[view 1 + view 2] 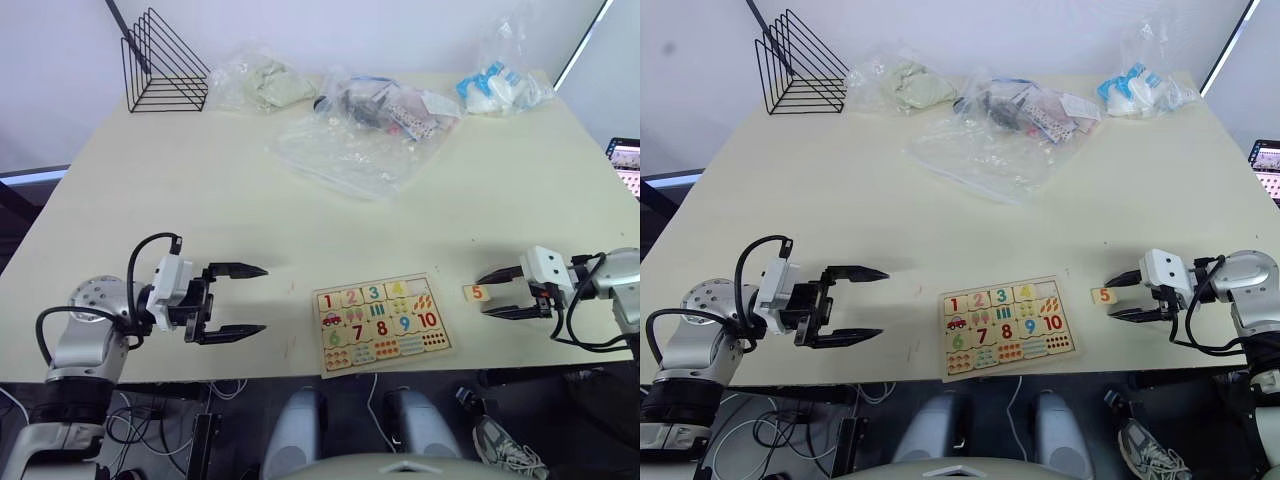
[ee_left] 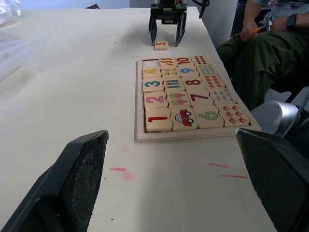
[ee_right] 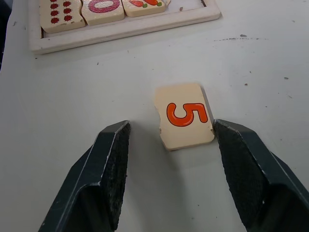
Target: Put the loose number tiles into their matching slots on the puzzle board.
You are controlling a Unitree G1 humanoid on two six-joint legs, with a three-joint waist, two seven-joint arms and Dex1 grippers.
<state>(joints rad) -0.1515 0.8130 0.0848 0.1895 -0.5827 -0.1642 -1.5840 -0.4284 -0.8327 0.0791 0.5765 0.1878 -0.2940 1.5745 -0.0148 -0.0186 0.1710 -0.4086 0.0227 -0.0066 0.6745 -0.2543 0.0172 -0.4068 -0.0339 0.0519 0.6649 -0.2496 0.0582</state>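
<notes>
R tool point(image 3: 169, 145) sits low at the desk point(image 1: 200, 200) w/ fingers spread, released, nothing gripped. The 5 tile point(image 3: 185, 116) lies flat on the desk btwn the two fingertips; in the R wrist view it's close against one finger point(image 3: 241, 159) and apart from the other, w/ a clear gap there. Orange numeral faces up. Can't tell if the near finger actually touches the tile edge.

Just left of the R tool & the tile lies the puzzle board point(image 1: 385, 322), flat, near the desk's near edge, a bit skewed. Tile is apart from the board's rim, off its far-right corner. On the board, tiles 1, 2, 3, 4 fill the far row; the slot point(image 2: 150, 63) at the right end of that row is bare pale wood. Rows of 6–10 numerals and picture tiles fill the rest.

L tool point(image 1: 240, 300) hangs well left of the board, fingers wide apart, released, holding nothing, pointing toward the board.

Far side of the desk: black wire rack point(image 1: 163, 65) at far left, clear plastic bags point(image 1: 360, 130) across the middle and far right. A person point(image 2: 270, 48) sits beside the desk, seen in the L wrist view.
</notes>
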